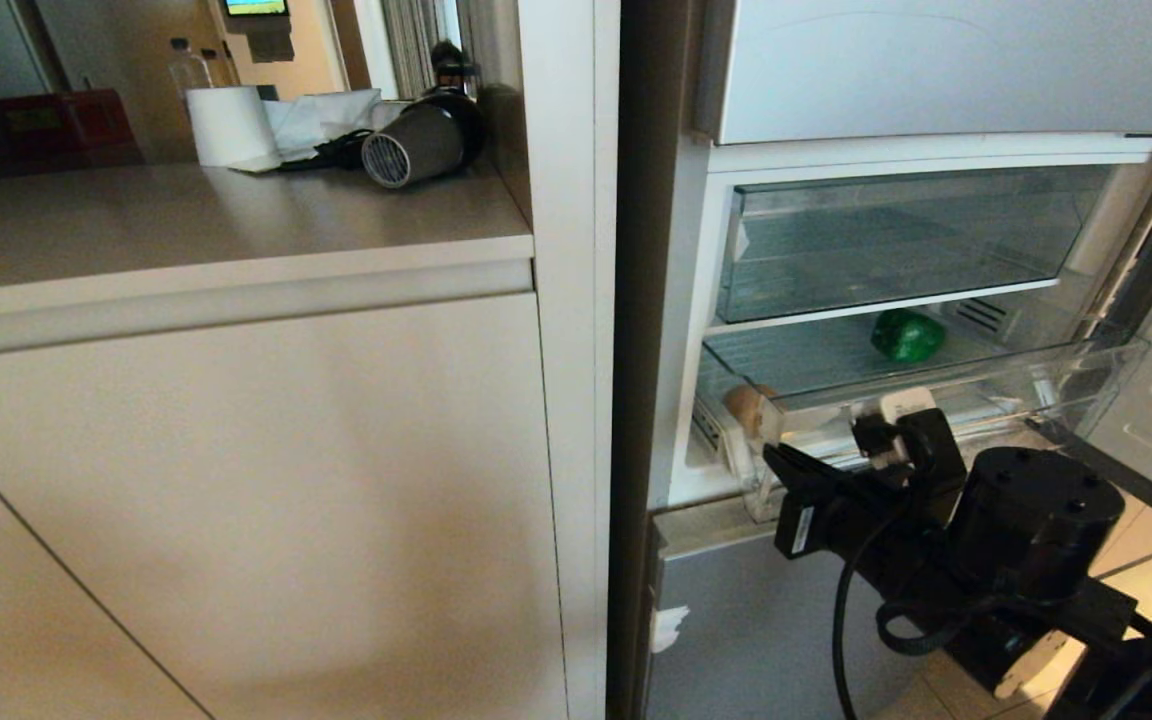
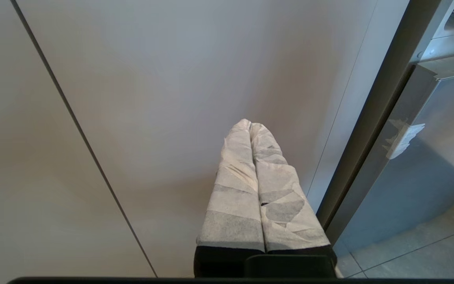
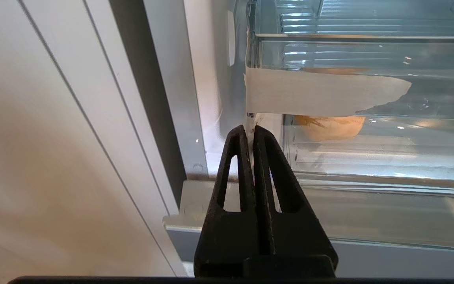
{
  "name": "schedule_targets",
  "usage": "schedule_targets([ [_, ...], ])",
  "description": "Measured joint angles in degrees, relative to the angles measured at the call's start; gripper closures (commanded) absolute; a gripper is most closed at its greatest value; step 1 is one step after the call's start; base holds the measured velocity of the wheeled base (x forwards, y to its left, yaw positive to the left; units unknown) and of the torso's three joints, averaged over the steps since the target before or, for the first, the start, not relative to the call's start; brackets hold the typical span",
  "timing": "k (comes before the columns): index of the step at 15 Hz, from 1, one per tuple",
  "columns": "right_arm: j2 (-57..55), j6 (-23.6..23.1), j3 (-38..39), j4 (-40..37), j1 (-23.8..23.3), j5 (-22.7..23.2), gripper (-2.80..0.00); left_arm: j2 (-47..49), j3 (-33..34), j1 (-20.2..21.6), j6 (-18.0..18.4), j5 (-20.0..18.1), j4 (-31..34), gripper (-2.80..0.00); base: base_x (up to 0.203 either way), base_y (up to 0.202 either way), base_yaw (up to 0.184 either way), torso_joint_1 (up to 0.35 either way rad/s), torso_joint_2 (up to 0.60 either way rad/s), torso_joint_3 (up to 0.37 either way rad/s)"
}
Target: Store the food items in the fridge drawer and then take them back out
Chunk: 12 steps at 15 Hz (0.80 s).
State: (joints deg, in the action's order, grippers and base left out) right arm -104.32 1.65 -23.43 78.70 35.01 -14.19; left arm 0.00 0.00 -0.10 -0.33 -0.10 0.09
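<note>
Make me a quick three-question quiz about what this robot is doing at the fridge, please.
1. True or false: the green bell pepper lies inside the pulled-out fridge drawer.
2. Which item shows through the drawer's front wall in the right wrist view? A) paper roll B) tan potato-like lump C) hair dryer
3. Fill in: the right gripper, at the drawer's front corner, has its fingers ____.

Key: 1 true; 2 B; 3 shut, holding the drawer's edge.

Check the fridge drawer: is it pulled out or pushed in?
Pulled out. The fridge drawer juts forward past the fridge frame, with the bell pepper and potato lying inside.
</note>
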Motion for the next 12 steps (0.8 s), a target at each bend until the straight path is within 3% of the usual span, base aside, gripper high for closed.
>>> schedule_targets([
  [1,0.6,-0.05,0.51,-0.12,0.36,-0.65,0.0,0.0,0.0,0.0,0.02,0.0,0.0,0.0,0.0,0.0,0.0,0.0,0.0,0.0],
  [3,1.43,-0.16,1.1,-0.46,1.07,-2.17,-2.8,0.0,0.0,0.0,0.0,0.0,0.0,0.0,0.0,0.0,0.0,0.0,0.0,0.0],
  [9,3.99,0.2,4.39,-0.42,2.57,-2.88,-2.8,0.0,0.0,0.0,0.0,0.0,0.0,0.0,0.0,0.0,0.0,0.0,0.0,0.0],
  [12,8.21,0.85,6.58,-4.41,3.13,-3.1,-2.8,0.0,0.0,0.0,0.02,0.0,0.0,0.0,0.0,0.0,0.0,0.0,0.0,0.0],
])
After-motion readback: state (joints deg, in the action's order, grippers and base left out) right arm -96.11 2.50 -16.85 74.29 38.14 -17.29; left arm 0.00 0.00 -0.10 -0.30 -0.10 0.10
